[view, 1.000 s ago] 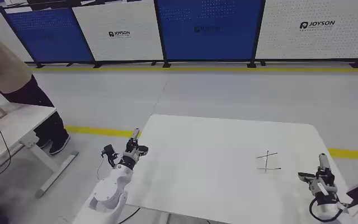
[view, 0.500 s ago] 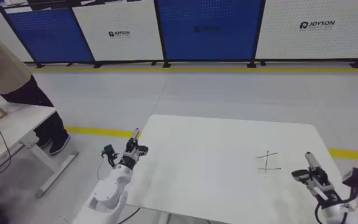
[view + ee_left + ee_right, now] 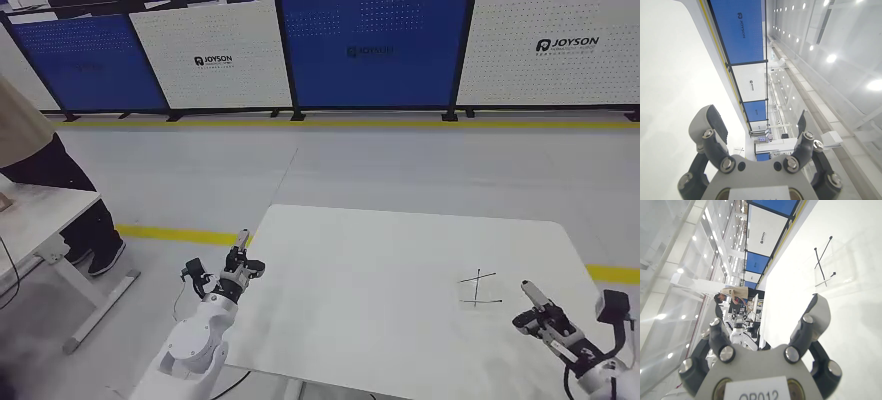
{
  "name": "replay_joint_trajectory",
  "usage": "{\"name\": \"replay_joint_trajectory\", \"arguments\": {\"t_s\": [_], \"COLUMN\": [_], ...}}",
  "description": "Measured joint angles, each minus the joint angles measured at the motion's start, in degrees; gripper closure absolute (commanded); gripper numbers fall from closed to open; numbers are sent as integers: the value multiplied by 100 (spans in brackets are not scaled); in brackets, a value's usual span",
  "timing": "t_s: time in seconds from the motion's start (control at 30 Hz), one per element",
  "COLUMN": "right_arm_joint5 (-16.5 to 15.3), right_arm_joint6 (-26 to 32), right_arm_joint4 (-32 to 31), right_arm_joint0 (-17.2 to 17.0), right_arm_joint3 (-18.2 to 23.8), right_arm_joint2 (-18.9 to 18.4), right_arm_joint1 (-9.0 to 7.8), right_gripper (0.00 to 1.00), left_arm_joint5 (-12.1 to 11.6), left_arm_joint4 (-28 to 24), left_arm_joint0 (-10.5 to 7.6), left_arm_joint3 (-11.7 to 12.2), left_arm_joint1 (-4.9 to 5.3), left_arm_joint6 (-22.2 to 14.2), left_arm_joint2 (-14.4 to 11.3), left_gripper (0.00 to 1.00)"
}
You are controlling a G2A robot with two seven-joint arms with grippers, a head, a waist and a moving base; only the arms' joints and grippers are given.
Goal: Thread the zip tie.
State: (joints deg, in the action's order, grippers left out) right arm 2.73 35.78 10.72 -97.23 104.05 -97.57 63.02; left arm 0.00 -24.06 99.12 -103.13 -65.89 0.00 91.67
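The white bench (image 3: 380, 300) has rounded corners. Toward its right side lie three black zip ties (image 3: 479, 277), one crossing both of the others, all on what looks like a clear sheet (image 3: 842, 262).

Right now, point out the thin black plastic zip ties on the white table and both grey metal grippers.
black zip ties (image 3: 818, 261), right wrist view, where two of them cross.
right gripper (image 3: 766, 299), right wrist view, midway between its fingertips.
left gripper (image 3: 757, 108), left wrist view, midway between its fingertips.
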Motion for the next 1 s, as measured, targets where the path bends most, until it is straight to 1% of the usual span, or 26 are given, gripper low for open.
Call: {"name": "replay_joint_trajectory", "arguments": {"t_s": [0.23, 0.33, 0.4, 0.43, 0.47, 0.53, 0.57, 0.67, 0.7, 0.77, 0.8, 0.87, 1.0], "right_arm_joint5": [15, 192, 220, 238, 274, 373, 464, 645, 697, 699, 716, 794, 802], "right_arm_joint6": [30, 656, 1217, 1460, 1839, 2417, 2718, 3275, 3452, 3640, 3677, 3551, 3510], "right_arm_joint4": [27, 179, 16, -44, -110, -217, -303, -530, -658, -910, -1028, -1144, -1131], "right_arm_joint0": [29, 440, 734, 861, 1058, 1416, 1675, 2232, 2453, 2750, 2844, 2953, 2948], "right_arm_joint3": [11, -151, -292, -366, -488, -738, -921, -1326, -1500, -1759, -1862, -2005, -2004], "right_arm_joint2": [-29, -383, -417, -384, -323, -235, -150, 153, 315, 606, 719, 837, 829], "right_arm_joint1": [-12, -103, -152, -174, -208, -263, -293, -339, -351, -363, -365, -362, -361], "right_gripper": [0, 0, 0, 0, 0, 0, 0, 0, 0, 0, 0, 0, 0], "left_arm_joint5": [0, 0, 0, 0, 0, 0, 0, 0, 0, 0, 0, 0, 0], "left_arm_joint4": [0, 0, 0, 0, 0, 0, 0, 0, 0, 0, 0, 0, 0], "left_arm_joint0": [0, 0, 0, 0, 0, 0, 0, 0, 0, 0, 0, 0, 0], "left_arm_joint3": [0, 0, 0, 0, 0, 0, 0, 0, 0, 0, 0, 0, 0], "left_arm_joint1": [0, 0, 0, 0, 0, 0, 0, 0, 0, 0, 0, 0, 0], "left_arm_joint6": [0, 0, 0, 0, 0, 0, 0, 0, 0, 0, 0, 0, 0], "left_arm_joint2": [0, 0, 0, 0, 0, 0, 0, 0, 0, 0, 0, 0, 0], "left_gripper": [0, 0, 0, 0, 0, 0, 0, 0, 0, 0, 0, 0, 0]}}
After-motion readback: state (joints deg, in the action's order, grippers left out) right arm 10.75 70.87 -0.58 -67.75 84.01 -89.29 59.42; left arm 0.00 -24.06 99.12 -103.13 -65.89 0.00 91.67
